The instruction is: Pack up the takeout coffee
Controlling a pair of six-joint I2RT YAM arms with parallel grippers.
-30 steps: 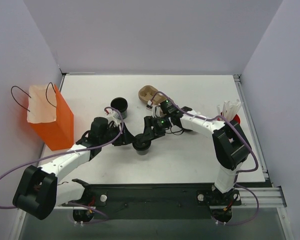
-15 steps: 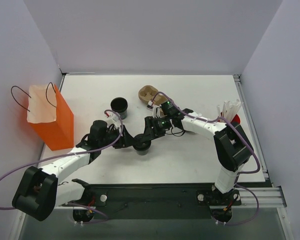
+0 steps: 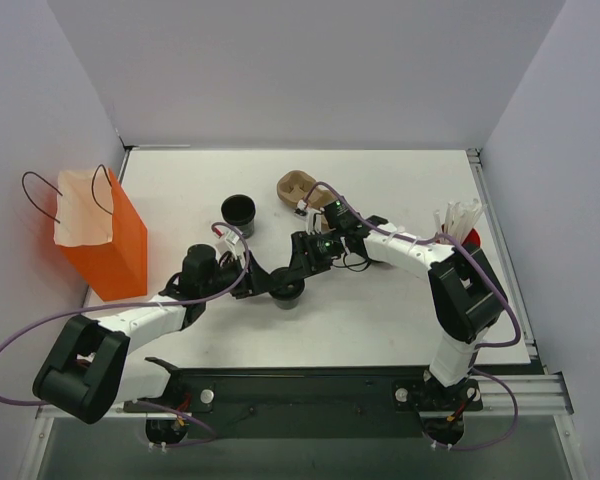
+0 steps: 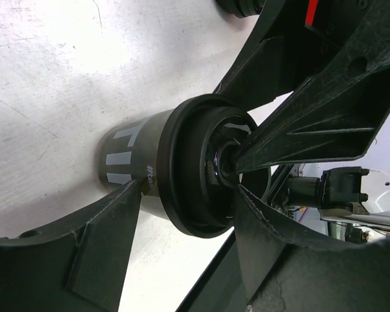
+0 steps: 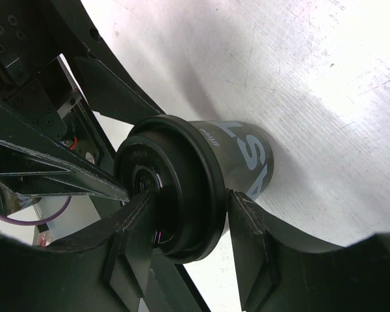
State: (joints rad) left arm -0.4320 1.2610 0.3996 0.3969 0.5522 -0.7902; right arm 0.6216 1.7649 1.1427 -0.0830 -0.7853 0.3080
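The takeout coffee, a small black cup with a black lid, stands mid-table with both grippers meeting at it. My left gripper comes in from the left and is open. In the left wrist view the coffee sits between the left gripper fingers, one finger beside the cup wall, the other by the lid top. My right gripper reaches in from the right. In the right wrist view the right gripper is shut on the coffee, with one finger across the lid top and one against the rim.
An orange paper bag with an open top stands at the table's left edge. A lidless black cup and a brown cardboard cup carrier lie behind the grippers. White stirrers in a red holder stand at the right.
My left arm has slid right and its fingers now reach round the coffee. The right gripper has stayed at the lid and its jaws have narrowed.
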